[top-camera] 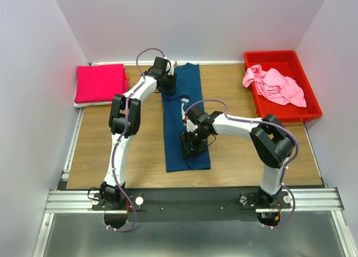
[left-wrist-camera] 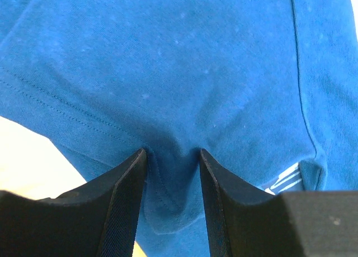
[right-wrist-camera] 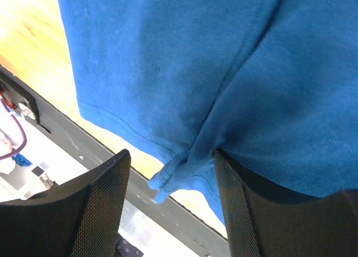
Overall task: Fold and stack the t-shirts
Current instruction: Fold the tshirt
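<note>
Wooden table [top-camera: 240, 151], navy tee [top-camera: 174, 148], magenta tee [top-camera: 99, 82], red bin [top-camera: 272, 54]

Left hand [left-wrist-camera: 172, 152] partly open; right hand [right-wrist-camera: 172, 155] spread wider.

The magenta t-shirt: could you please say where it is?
The folded magenta t-shirt lies at the table's far-left corner in the top view, left of the left gripper and navy t-shirt.

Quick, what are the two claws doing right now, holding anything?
Left gripper: partly open on the blue shirt, fabric between its fingers.
Right gripper: open, fingers either side of a raised fold of that shirt.
</note>
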